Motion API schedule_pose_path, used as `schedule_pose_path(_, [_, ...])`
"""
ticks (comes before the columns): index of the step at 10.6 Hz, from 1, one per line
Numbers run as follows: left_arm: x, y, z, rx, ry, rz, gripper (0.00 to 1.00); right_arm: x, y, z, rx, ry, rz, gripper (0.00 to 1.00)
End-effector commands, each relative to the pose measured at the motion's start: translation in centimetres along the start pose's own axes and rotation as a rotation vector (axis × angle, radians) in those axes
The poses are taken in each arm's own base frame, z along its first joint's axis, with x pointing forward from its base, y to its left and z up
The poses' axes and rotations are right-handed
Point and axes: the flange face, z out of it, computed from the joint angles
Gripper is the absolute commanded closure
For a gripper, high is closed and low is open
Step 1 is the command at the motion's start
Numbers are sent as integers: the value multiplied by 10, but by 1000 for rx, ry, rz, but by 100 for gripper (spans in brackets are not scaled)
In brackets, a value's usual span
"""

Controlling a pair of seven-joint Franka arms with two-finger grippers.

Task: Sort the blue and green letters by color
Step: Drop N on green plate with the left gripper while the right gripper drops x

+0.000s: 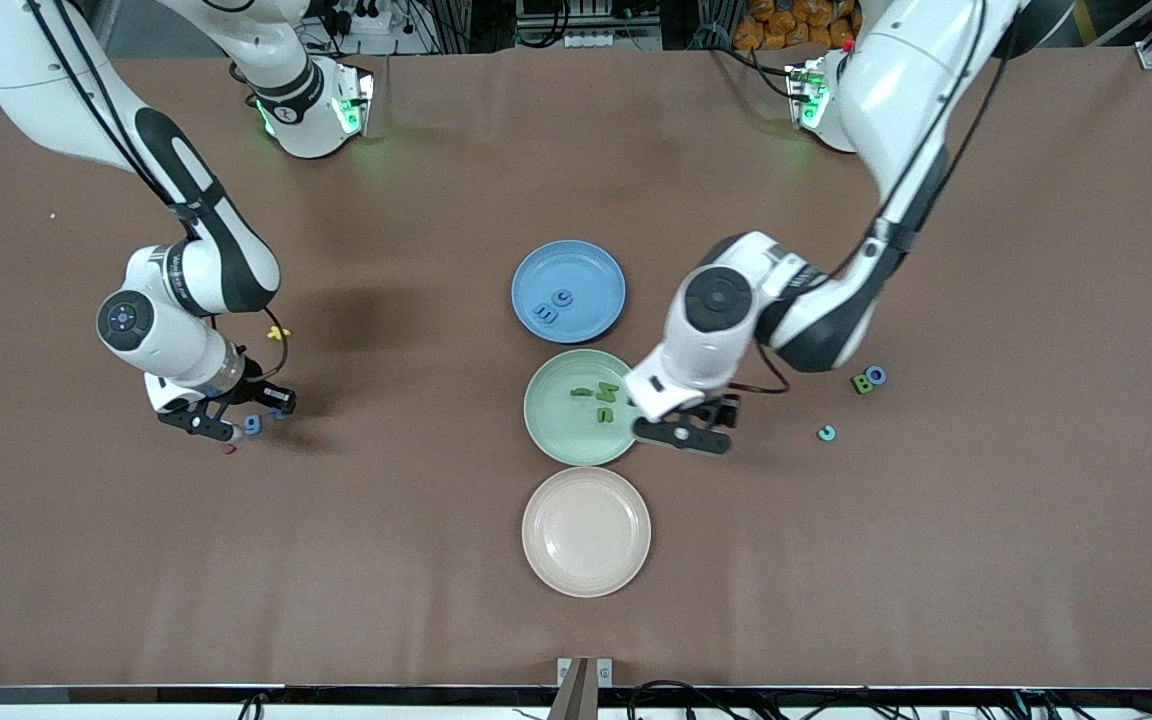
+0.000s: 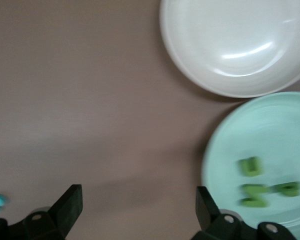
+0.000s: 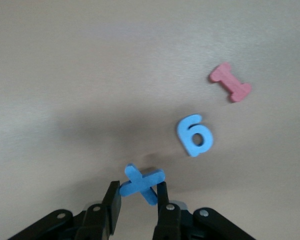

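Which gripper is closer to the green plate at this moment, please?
The left gripper, open, hangs beside the green plate's rim. The right gripper is toward the right arm's end of the table, shut on the blue X.

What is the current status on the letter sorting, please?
Right gripper shut on blue X, blue 6 beside it. Left gripper open, empty, beside green plate. Nothing in the way.

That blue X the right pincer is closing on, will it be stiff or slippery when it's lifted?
The blue X looks chunky and flat, so probably stiff and light. The right pincer grips only its crossing arms, so it may pivot. It likely won't roll.
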Motion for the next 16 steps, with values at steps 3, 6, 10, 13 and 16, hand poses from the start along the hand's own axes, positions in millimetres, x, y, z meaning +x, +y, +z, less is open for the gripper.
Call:
schedule_pose_path(3, [-38, -126, 2, 10, -103, 297, 0, -20, -72, -31, 10, 32, -22, 100])
schedule_pose_path(6, [-83, -164, 11, -15, -141, 446, 4, -67, -170, -44, 25, 29, -49, 100])
schedule_pose_path(10, [-116, -206, 42, 1, -65, 571, 5, -164, -294, -53, 70, 24, -80, 100])
schedule_pose_path(13, [-139, -225, 62, -16, -61, 588, 18, -240, -347, -50, 82, -5, -124, 100])
schedule_pose_path(16, [-147, -238, 72, -10, -58, 598, 27, -288, -378, -31, 75, -40, -150, 84])
